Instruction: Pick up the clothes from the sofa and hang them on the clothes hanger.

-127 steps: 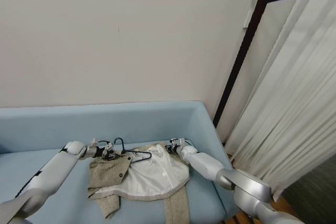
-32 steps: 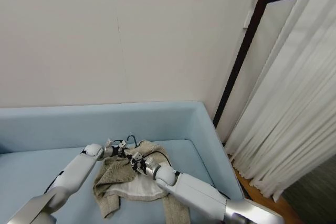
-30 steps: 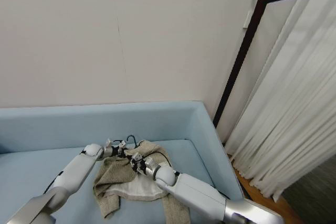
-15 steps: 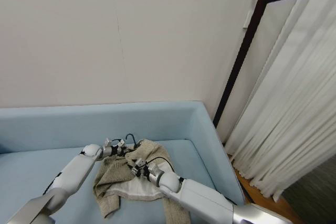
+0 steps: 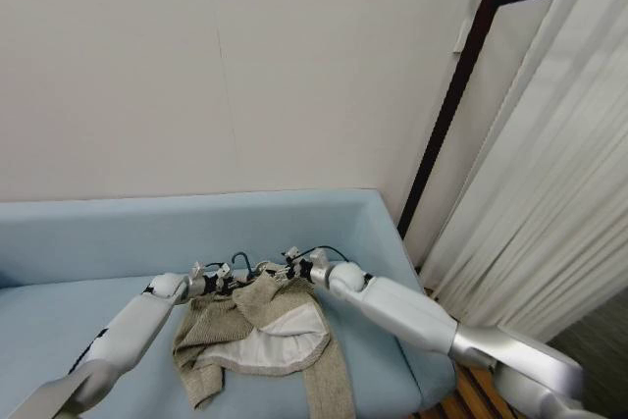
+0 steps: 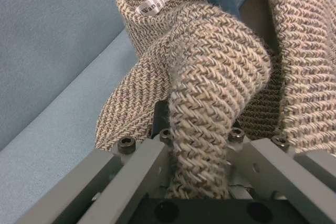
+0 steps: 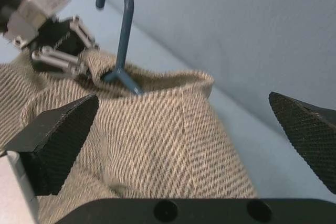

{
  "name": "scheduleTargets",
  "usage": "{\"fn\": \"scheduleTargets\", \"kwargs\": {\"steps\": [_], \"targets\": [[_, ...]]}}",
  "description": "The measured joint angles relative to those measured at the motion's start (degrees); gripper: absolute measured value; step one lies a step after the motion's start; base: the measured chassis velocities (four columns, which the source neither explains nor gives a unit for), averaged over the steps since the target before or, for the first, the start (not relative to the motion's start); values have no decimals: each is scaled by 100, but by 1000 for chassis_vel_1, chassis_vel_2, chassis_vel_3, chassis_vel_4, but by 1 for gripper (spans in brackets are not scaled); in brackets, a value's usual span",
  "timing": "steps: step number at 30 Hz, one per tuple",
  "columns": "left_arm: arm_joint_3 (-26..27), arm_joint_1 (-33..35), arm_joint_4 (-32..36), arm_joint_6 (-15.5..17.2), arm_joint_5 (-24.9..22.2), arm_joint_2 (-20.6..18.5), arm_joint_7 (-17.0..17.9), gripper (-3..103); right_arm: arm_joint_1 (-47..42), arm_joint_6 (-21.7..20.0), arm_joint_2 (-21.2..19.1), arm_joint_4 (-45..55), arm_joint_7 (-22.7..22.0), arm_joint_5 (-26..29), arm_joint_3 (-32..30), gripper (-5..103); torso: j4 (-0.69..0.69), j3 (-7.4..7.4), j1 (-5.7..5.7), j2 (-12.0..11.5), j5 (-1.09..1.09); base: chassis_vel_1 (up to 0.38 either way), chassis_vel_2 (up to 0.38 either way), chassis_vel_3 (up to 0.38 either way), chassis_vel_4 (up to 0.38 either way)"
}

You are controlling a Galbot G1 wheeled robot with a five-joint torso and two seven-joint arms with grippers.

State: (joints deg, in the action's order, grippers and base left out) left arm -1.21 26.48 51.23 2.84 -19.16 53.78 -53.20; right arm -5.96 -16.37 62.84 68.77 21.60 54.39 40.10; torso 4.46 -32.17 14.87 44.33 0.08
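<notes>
One plain pale wall (image 5: 196, 66) closes the far side. One light blue sofa (image 5: 118, 233) runs along it. One white curtain (image 5: 549, 193) hangs at the right. One dark clothes rack (image 5: 461, 76) stands between sofa and curtain, well apart from the garment.

One beige knit cardigan (image 5: 265, 326) lies on the right part of the sofa seat, white lining showing, collar bunched towards the backrest. One blue hanger (image 5: 240, 260) sits in the collar, its hook upright between the two pincers.

The left pincer (image 5: 221, 277) is clamped on a fold of the cardigan at the collar. The right pincer (image 5: 292, 267) is just right of the hook, fingers spread wide and holding nothing.
</notes>
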Motion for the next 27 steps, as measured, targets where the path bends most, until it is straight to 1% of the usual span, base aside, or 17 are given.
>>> {"fn": "scheduleTargets", "kwargs": {"steps": [1, 2, 3, 5, 6, 7, 11, 12, 15, 23, 27], "targets": [[0, 0, 0, 0, 0, 0, 0, 7, 0, 0, 0, 0, 0, 0, 0, 100, 0, 0, 0, 0, 0, 0, 0, 0, 0], [0, 3, 16, -3, 12, 0, 0, 7, 107, -148, 77, -273, 315, 36, 49, 100, 0, 0, 0, 0, 0, 0, 0, 0, 0], [0, 3, 18, -5, 20, 6, 2, 7, 170, -276, 153, -461, 523, 61, 73, 100, 1, 0, 0, 0, 0, 0, 0, 0, 0], [-1, 4, 23, -9, 33, 35, 7, 7, 255, -532, 349, -813, 782, 114, 98, 100, 1, 0, 0, 0, 0, 0, 0, 0, 0], [-1, 4, 23, -9, 33, 35, 7, 7, 255, -532, 349, -813, 782, 114, 98, 100, 1, 0, 0, 0, 0, 0, 0, 0, 0], [-1, 4, 23, -16, 39, 48, 9, 7, 283, -582, 437, -957, 816, 135, 115, 100, 1, 0, 0, 0, 0, 0, 0, 0, 0], [0, 16, 58, -27, 74, 49, 15, 7, 462, -757, 894, -1722, 1003, 183, 169, 100, -1, 0, 0, 0, 0, 0, 0, 0, 0], [0, 16, 58, -27, 74, 49, 15, 7, 462, -757, 894, -1722, 1003, 183, 169, 100, -1, 0, 0, 0, 0, 0, 0, 0, 0], [10, 21, 64, -50, 98, 44, 10, 7, 576, -802, 1118, -2091, 1209, 207, 275, 100, 0, 0, 0, 0, -1, 0, 0, 0, 0], [26, 22, 74, -134, 147, 41, -22, 7, 565, -868, 1315, -2509, 1423, 243, 447, 100, 0, 0, -1, 0, -1, 0, 0, 0, 0], [27, 22, 85, -168, 165, 44, -48, 7, 533, -866, 1311, -2636, 1468, 233, 447, 100, 1, 0, -1, 0, 0, 0, 0, 0, 0]]}}
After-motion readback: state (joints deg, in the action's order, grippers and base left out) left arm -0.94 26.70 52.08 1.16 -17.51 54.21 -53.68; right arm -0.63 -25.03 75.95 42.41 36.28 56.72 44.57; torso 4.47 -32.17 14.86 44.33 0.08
